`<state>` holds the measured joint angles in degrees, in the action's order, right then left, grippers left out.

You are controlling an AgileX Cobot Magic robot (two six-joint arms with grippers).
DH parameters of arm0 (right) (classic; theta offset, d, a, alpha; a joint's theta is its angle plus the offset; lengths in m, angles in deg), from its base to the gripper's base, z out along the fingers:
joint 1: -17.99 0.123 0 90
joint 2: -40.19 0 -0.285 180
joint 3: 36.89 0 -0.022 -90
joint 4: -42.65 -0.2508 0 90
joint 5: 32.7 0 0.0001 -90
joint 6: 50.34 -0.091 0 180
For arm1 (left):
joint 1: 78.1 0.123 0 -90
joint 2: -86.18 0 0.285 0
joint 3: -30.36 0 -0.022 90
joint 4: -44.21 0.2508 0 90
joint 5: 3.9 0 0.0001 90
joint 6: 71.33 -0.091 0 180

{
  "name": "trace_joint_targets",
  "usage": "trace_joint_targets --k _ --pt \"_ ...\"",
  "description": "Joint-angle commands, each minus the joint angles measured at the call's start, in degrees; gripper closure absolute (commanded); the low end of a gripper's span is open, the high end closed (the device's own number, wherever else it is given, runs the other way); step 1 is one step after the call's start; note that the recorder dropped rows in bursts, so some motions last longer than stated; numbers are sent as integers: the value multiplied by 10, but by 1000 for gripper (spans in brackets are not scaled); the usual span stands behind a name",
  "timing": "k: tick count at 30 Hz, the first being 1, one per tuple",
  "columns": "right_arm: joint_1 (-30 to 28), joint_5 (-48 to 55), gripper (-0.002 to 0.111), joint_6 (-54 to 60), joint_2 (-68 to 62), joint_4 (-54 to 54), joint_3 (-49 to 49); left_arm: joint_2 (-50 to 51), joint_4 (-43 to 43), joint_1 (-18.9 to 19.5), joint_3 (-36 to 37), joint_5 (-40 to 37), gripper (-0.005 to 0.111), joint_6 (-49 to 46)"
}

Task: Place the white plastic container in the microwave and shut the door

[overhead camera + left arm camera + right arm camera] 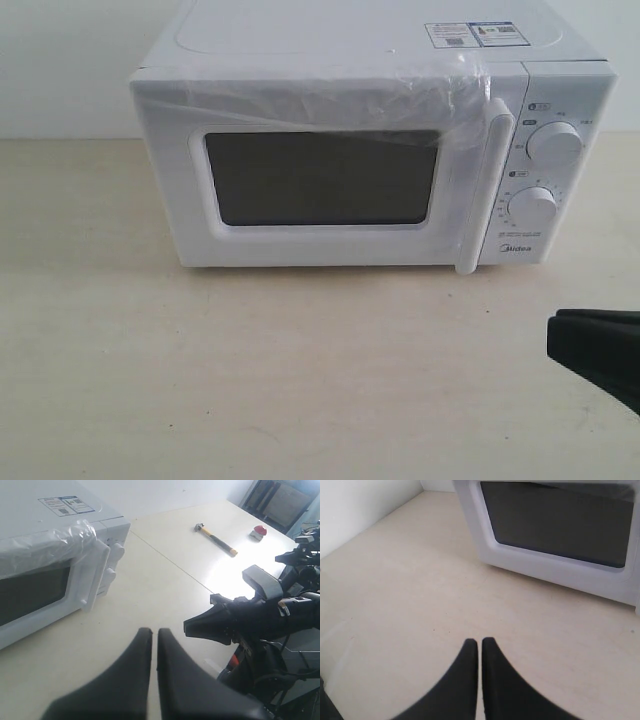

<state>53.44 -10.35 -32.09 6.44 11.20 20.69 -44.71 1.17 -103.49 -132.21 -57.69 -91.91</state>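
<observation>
The left gripper [154, 630] is held above the beige tabletop [250, 370], black fingers pressed together and holding nothing. The right gripper [480, 641] is posed the same, facing the white, dark-windowed door [320, 245]. That door is shut on one white boxy countertop microwave [350, 60], which stands on the tabletop. Clear plastic film [400, 90] hangs loose along the door's top. Two round dials [554, 144] sit beside the vertical bar handle [483, 190]. What lies behind the window cannot be told. One yellow-handled hammer [216, 539] and one red button [258, 531] lie well apart from the microwave.

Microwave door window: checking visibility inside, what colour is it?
Dark grey rectangular window of the white door; clearest in exterior view.
</observation>
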Motion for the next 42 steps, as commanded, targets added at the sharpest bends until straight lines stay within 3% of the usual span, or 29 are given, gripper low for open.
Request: trace_joint_targets --k 1,7,10,22,34,42 --pt "1 1 108 1 1 3 3 -40 0 34 2 4 102 6" --pt "1 1 108 1 1 3 3 -151 102 113 12 40 102 -24" --pt "1 1 108 1 1 3 3 -208 129 145 50 102 102 -50" --pt "1 0 108 1 1 3 3 -365 214 250 296 280 102 -82" --pt "1 0 108 1 1 3 3 -413 215 276 498 454 102 -74" --pt "1 -6 108 1 1 3 3 -413 215 276 565 477 102 -80"
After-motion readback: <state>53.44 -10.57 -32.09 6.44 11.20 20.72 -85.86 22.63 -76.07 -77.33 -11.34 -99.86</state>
